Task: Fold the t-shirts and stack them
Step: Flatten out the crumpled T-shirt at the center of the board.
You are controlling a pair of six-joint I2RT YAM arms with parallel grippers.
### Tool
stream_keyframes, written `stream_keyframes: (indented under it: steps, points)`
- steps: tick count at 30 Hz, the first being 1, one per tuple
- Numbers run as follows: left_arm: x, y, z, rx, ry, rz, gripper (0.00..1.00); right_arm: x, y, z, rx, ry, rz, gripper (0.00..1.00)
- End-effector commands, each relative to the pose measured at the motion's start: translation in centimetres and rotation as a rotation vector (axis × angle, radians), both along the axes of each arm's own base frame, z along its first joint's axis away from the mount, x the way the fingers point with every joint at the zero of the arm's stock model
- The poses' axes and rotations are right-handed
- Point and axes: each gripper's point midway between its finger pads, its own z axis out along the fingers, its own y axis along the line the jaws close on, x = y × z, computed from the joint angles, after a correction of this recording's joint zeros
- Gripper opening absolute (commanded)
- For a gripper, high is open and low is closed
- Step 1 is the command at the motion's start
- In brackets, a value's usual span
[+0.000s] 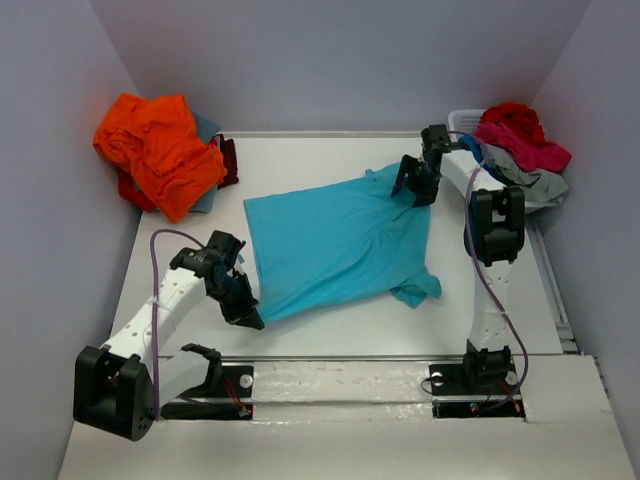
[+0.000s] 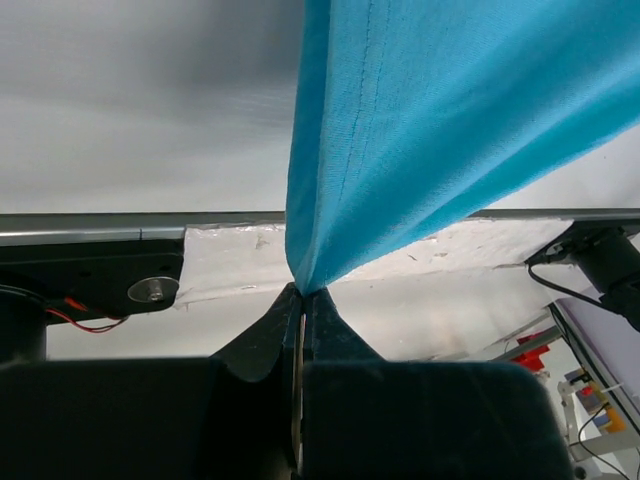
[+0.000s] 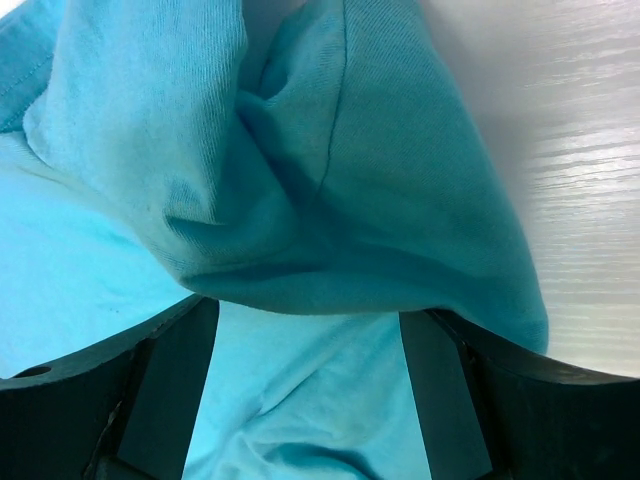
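Note:
A turquoise t-shirt [image 1: 335, 240] lies spread on the white table, one sleeve pointing toward the near right. My left gripper [image 1: 250, 318] is at the shirt's near-left corner and is shut on it. In the left wrist view the cloth [image 2: 430, 120] rises taut from the pinched tips of that gripper [image 2: 300, 292]. My right gripper [image 1: 412, 188] sits on the far-right part of the shirt, by the collar. Its jaws [image 3: 310, 310] stand wide open, and a bunched fold of the turquoise cloth [image 3: 350, 150] lies across them, hiding the tips.
An orange t-shirt [image 1: 160, 150] tops a heap at the far left, with slate grey [image 1: 207, 130] and maroon [image 1: 228, 160] cloth under it. At the far right a white basket [image 1: 462, 118] holds red and pink shirts [image 1: 520, 135] and a light grey one [image 1: 535, 185]. Walls enclose the table.

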Motion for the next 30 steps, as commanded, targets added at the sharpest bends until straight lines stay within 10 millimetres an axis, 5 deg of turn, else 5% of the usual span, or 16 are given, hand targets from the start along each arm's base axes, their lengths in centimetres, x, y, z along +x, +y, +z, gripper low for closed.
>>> stream_keyframes:
  steps: [1, 5, 6, 9, 17, 25, 29, 30]
  points:
    - [-0.3, 0.8, 0.9, 0.035, 0.006, -0.019, 0.06, 1.3, -1.5, 2.7, -0.061, -0.063, 0.009, 0.78]
    - [0.1, 0.5, 1.1, 0.011, -0.005, -0.011, 0.13, 1.3, 0.3, 4.1, 0.033, -0.080, 0.047, 0.78]
    - [0.7, 0.5, 1.6, 0.018, -0.027, -0.006, 0.33, 0.9, 0.5, 4.0, 0.045, -0.073, 0.053, 0.78]
    - [1.8, 1.0, 2.6, 0.056, -0.057, -0.003, 0.57, 0.2, 0.4, 4.6, 0.045, -0.069, 0.059, 0.78]
    - [5.7, 1.1, 4.1, 0.104, -0.154, -0.004, 0.64, -1.7, 1.6, 4.5, 0.090, -0.020, 0.084, 0.78]
    - [17.3, -2.8, 2.6, 0.050, -0.306, 0.039, 0.64, -3.3, 4.7, 7.3, 0.131, -0.050, 0.139, 0.78]
    - [22.7, -3.1, 0.6, 0.060, -0.311, 0.046, 0.64, -4.1, 4.9, 7.4, 0.148, -0.040, 0.140, 0.78]
    - [24.6, -3.4, 1.5, 0.037, -0.343, 0.055, 0.64, -4.4, 4.9, 7.1, 0.150, -0.030, 0.140, 0.78]
